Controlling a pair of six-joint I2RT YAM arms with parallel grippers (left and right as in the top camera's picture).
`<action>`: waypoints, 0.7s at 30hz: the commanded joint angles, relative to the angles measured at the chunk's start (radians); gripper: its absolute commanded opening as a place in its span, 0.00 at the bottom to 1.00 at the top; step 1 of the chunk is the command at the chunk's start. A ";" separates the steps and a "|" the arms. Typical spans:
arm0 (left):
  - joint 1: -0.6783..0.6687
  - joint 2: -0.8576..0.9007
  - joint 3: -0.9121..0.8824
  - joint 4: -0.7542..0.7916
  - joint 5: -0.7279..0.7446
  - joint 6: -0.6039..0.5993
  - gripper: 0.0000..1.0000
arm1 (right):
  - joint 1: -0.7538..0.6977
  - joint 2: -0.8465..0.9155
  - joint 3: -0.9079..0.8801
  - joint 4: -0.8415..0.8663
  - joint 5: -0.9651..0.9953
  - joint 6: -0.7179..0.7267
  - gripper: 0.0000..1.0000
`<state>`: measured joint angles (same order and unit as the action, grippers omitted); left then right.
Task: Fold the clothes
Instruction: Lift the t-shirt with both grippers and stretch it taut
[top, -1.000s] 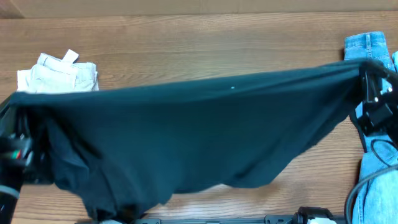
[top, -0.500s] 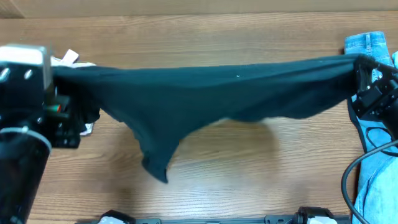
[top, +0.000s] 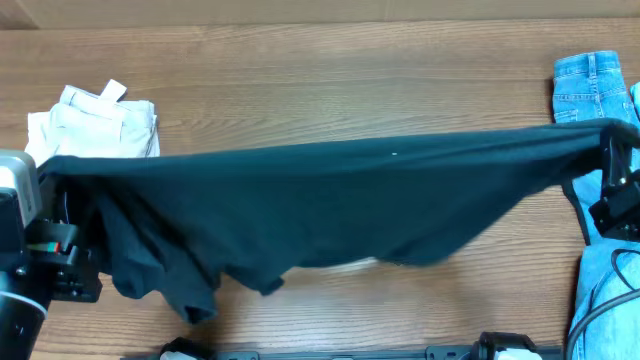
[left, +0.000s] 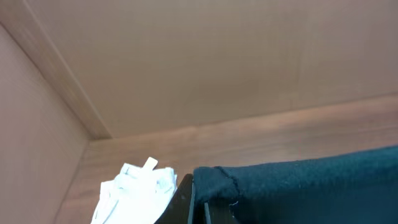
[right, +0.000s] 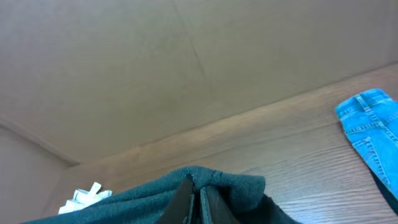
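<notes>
The dark navy-black T-shirt (top: 330, 205) hangs stretched across the table between both grippers, its lower edge sagging at the left. No lettering shows. My left gripper (top: 45, 185) is shut on the shirt's left corner; in the left wrist view its fingers (left: 200, 202) pinch the hemmed edge (left: 298, 186). My right gripper (top: 605, 150) is shut on the right corner; in the right wrist view the fingers (right: 194, 196) pinch bunched fabric (right: 236, 190).
White folded shorts (top: 95, 118) with a white tag lie at the far left, also in the left wrist view (left: 134, 190). Light blue jeans (top: 590, 85) lie at the right edge, also in the right wrist view (right: 373, 121). A brown wall stands behind the wooden table (top: 320, 80).
Half a second ago the left arm was raised high, with the shirt pulled into a narrow band. Now it has dropped back towards the front left and the shirt hangs wider.
</notes>
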<state>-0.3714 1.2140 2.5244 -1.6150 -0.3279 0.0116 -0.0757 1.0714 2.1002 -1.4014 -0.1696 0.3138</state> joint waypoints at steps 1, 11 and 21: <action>0.005 0.021 0.013 0.037 -0.047 0.040 0.04 | -0.003 0.026 -0.004 -0.003 0.091 0.001 0.04; 0.005 0.141 0.013 0.059 -0.048 0.053 0.04 | -0.003 0.098 -0.005 -0.007 0.129 0.000 0.04; 0.005 0.089 0.014 0.056 -0.045 0.053 0.04 | -0.003 0.068 -0.003 -0.005 0.135 0.000 0.04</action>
<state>-0.3714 1.3479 2.5240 -1.5562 -0.3321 0.0555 -0.0761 1.1637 2.0884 -1.4143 -0.0803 0.3138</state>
